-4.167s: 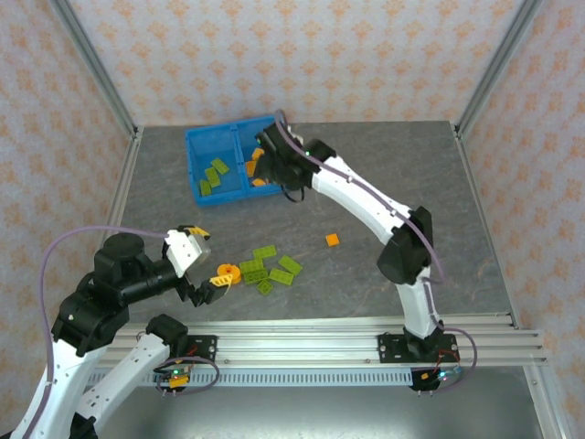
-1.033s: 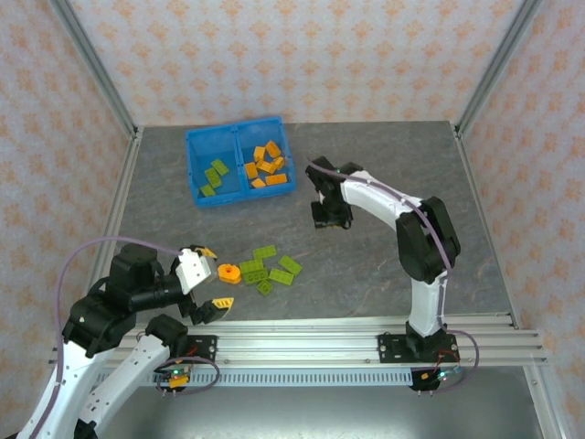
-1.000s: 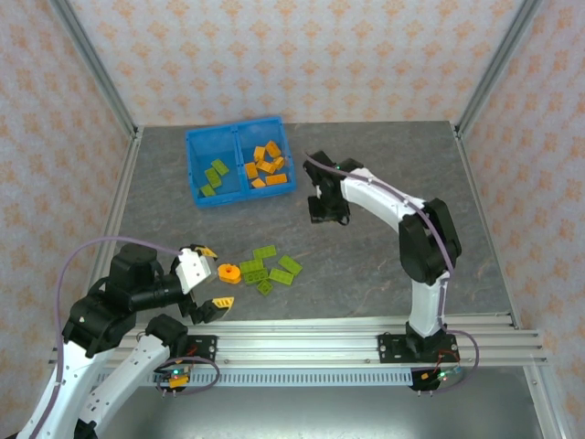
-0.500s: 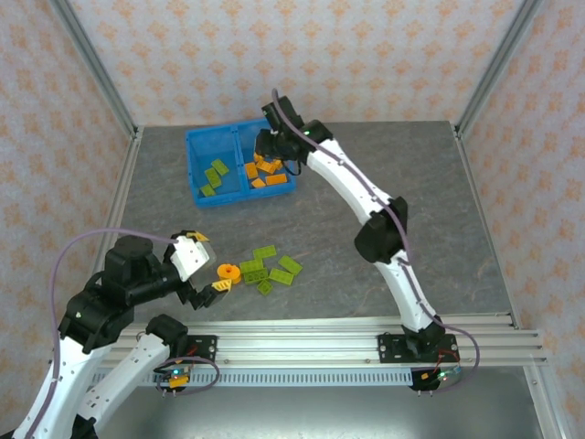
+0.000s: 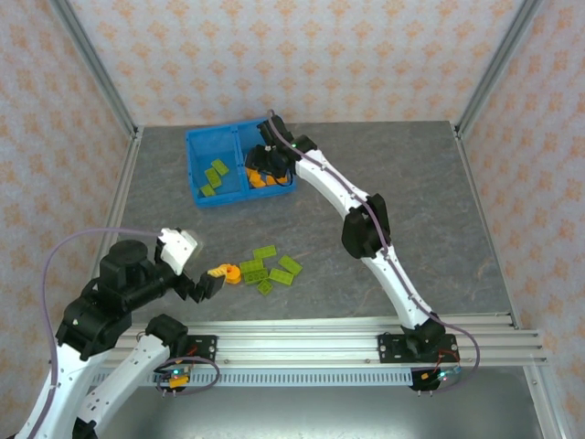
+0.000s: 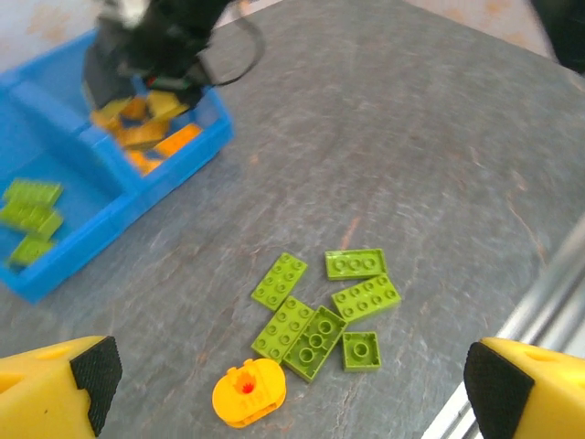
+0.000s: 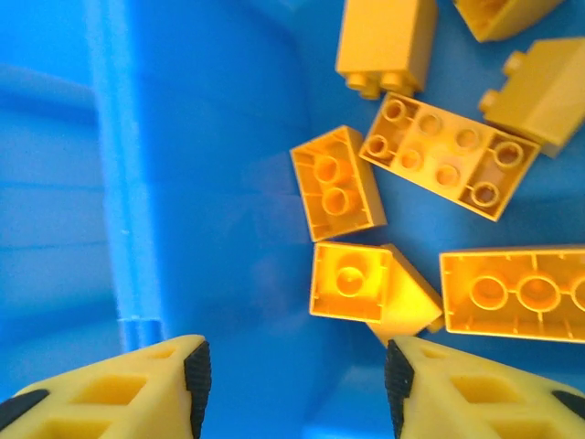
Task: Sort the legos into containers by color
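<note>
Top cam / blue bin [image 5: 219, 128]: stood at far left of table [image 5: 457, 183], split into 2 compts.
Top cam / sorted green legos [image 5: 215, 176]: lay in left compt.
Top cam / sorted orange legos [image 5: 267, 182]: lay in right compt, partly hidden by right arm.
Top cam / right gripper [image 5: 263, 167]: hung over right compt, pointing down; opening not readable from this cam.
Top cam / loose green legos [image 5: 271, 265]: clustered on table near front edge, well apart from bin.
Top cam / round orange piece [image 5: 230, 272]: lay just left of that cluster, right at tips of left gripper [image 5: 210, 282].
Left wrist / left gripper [image 6: 297, 382]: fingers [image 6: 64, 389] were spread wide w/ nothing held.
Left wrist / round orange piece [image 6: 248, 392]: sat on table btw the 2 fingers, nearer the one at frame left, touching neither.
Left wrist / loose green legos [image 6: 315, 315]: approx 6, just beyond orange piece, some touching each other; within finger span but ahead of tips.
Left wrist / blue bin [image 6: 137, 197]: sat far left, w/ right gripper [image 6: 151, 46] over its orange side.
Right wrist / right gripper [image 7: 297, 384]: fingers [image 7: 119, 389] stood partway apart, gripping nothing; blue floor showed btw them.
Right wrist / sorted orange legos [image 7: 439, 155]: lay loose on bin floor ahead of fingers.
Right wrist / small square brick [image 7: 349, 279]: lay just ahead of gap, nearer finger at frame right; no contact seen.
Right wrist / middle wall [image 7: 119, 183]: ran up frame in line w/ finger at frame left.
</note>
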Robot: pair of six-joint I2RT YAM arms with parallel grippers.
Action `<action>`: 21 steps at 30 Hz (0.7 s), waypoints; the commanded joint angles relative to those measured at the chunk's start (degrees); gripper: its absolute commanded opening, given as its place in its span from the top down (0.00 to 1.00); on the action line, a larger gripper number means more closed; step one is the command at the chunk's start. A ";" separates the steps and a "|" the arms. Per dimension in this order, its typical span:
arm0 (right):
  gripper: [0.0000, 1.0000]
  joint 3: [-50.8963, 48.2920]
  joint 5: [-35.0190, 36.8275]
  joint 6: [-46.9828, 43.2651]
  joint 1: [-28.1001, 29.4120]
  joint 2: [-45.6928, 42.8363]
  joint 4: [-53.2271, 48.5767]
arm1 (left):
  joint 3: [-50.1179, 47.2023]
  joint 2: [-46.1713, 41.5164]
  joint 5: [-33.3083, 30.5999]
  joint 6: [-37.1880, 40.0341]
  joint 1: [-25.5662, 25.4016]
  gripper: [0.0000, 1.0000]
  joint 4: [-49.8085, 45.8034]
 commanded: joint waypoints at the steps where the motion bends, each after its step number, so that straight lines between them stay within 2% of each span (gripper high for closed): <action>1: 0.46 1.94 -1.02 1.00 -0.57 -3.77 0.80 | 0.26 3.71 -12.32 -18.66 0.23 0.00 3.22; 3: 0.49 2.21 -1.54 0.80 -1.01 -5.61 -0.73 | -0.29 6.40 -11.57 -23.72 0.20 0.00 4.07; 6: 0.50 1.74 -2.29 -1.89 -1.21 -10.82 -4.49 | 0.02 12.14 -13.98 -32.60 0.24 0.00 3.33; 11: 0.45 -7.75 -2.31 -10.25 -1.22 -24.24 -12.25 | 3.43 25.03 -14.23 -32.75 0.38 0.00 -0.81; 16: 0.43 -31.81 5.44 -13.51 -1.30 -43.92 -14.52 | 5.46 38.12 -4.96 -29.93 0.35 0.00 0.33; 21: 0.37 -56.49 10.36 -6.35 -2.13 -63.71 -11.00 | 7.45 51.33 -1.22 -30.91 -0.81 0.00 3.55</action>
